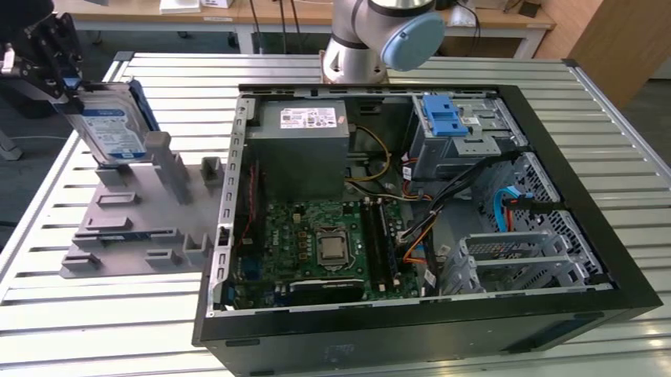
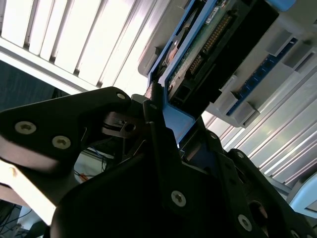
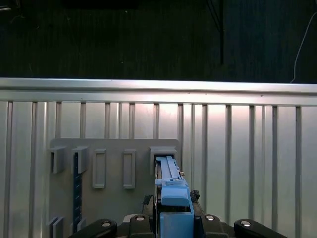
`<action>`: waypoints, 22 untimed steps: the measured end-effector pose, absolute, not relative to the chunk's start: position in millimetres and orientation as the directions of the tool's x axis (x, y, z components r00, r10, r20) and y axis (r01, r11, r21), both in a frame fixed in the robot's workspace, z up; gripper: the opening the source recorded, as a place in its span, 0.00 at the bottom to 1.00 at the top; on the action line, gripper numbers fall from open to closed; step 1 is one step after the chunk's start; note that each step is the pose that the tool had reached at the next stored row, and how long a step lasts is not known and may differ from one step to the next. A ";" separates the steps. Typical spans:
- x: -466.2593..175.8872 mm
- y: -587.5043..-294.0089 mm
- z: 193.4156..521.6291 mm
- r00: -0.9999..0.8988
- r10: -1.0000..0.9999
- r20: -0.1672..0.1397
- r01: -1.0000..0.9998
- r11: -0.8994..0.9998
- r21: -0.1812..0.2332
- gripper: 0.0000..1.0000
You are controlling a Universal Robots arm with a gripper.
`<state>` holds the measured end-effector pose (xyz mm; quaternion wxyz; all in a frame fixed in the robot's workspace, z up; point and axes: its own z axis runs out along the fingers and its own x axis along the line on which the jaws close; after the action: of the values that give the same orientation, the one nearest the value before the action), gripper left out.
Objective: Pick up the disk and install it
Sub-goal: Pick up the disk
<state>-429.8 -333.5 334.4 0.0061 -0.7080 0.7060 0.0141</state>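
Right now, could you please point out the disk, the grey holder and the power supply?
disk [image 1: 110, 129]: exterior view, its label
holder [image 1: 131, 206]: exterior view, its flat base
power supply [image 1: 298, 157]: exterior view, its bare grey face

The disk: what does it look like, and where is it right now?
The disk is a flat silver metal slab with a white-and-blue label and a blue plastic frame along its edges; the second wrist view shows a green circuit board on its other face. It stands on edge, slightly tilted, at a slot in the grey holder plate, to the exterior view's left of the open computer case. The gripper is shut on its upper end.
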 end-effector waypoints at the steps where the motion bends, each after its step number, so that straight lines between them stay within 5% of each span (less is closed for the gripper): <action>1: -429.8 -333.5 335.2 0.003 -1.000 -0.029 -1.000 -0.003 0.011 0.36; 22: -429.8 -333.5 350.4 0.003 -1.000 -0.029 -1.000 -0.003 0.011 0.36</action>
<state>-429.8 -333.5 350.4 0.0061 -0.7080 0.7060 0.0141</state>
